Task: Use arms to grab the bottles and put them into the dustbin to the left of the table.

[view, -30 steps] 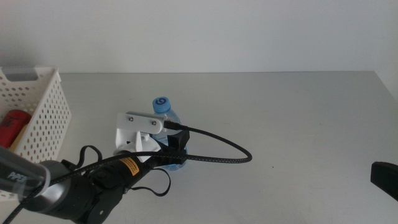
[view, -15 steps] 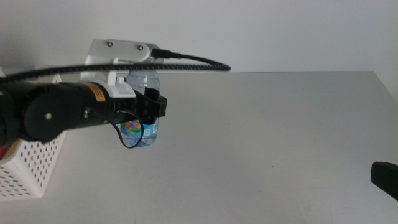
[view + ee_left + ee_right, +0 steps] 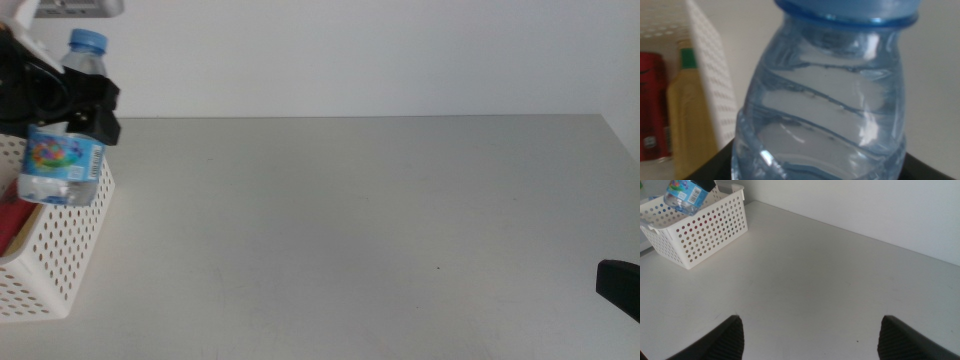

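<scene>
Showing the left gripper [image 3: 85, 100], jaws pinching the water bottle [image 3: 65, 140], now above the basket [image 3: 70, 250] at the table's [image 3: 350, 230] left edge; half a second ago it hung beside the basket. Red can [image 3: 652, 105] and tea bottle [image 3: 687, 115] lie inside. Right gripper [image 3: 810, 330] waits, jaws spread.

Plain white wall [image 3: 380, 50] behind, bare and evenly lit — soft light, no hard shadows
</scene>
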You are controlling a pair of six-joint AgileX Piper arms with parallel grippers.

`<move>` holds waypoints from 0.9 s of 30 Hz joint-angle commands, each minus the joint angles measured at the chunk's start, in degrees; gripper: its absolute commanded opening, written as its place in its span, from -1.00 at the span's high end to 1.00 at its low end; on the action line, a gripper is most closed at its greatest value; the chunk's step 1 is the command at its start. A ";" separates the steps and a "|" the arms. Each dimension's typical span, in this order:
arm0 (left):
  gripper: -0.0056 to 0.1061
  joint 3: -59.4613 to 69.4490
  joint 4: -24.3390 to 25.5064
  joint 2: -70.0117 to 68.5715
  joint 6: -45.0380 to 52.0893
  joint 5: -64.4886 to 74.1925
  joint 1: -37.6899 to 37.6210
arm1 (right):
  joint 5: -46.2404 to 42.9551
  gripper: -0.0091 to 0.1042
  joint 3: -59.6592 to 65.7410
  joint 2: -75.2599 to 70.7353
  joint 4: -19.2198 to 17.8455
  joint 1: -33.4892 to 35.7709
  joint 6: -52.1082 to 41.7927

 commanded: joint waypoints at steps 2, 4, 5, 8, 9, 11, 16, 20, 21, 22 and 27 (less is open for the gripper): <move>0.93 -6.07 -0.53 -1.01 3.98 2.30 6.70 | -4.08 -0.41 -1.62 0.34 -0.31 -0.29 -0.72; 0.93 -7.51 -0.53 0.01 5.16 3.33 10.26 | -4.08 -0.41 -1.62 0.34 -0.31 -0.29 -0.72; 0.93 -7.98 -0.53 0.62 5.73 3.33 12.01 | -4.08 -0.41 -1.62 0.34 -0.31 -0.29 -0.72; 0.93 -8.21 -0.53 2.65 7.97 2.49 15.92 | -4.08 -0.41 -1.62 0.34 -0.31 -0.29 -0.72; 0.93 -8.21 -0.53 3.42 8.61 2.15 16.98 | -4.08 -0.41 -1.62 0.34 -0.31 -0.29 -0.72; 0.93 -8.21 -0.53 5.63 9.80 1.12 18.72 | -4.08 -0.41 -1.62 0.34 -0.31 -0.29 -0.72; 0.93 -8.21 -0.69 11.42 12.50 -2.55 19.92 | -4.08 -0.41 -1.62 0.34 -0.31 -0.29 -0.72; 0.93 -8.21 -0.32 15.50 12.50 -3.41 19.92 | -4.08 -0.41 -1.62 0.34 -0.31 -0.29 -0.72; 0.93 -8.21 -0.32 16.23 12.50 -3.41 19.92 | -4.08 -0.41 -1.62 0.34 -0.31 -0.29 -0.72; 0.92 -8.21 -0.36 17.12 12.50 -3.41 19.92 | -4.08 -0.41 -1.62 0.34 -0.31 -0.29 -0.72; 0.73 -8.21 -0.66 20.01 14.41 -3.41 19.92 | -4.08 -0.41 -1.62 0.34 -0.31 -0.29 -0.72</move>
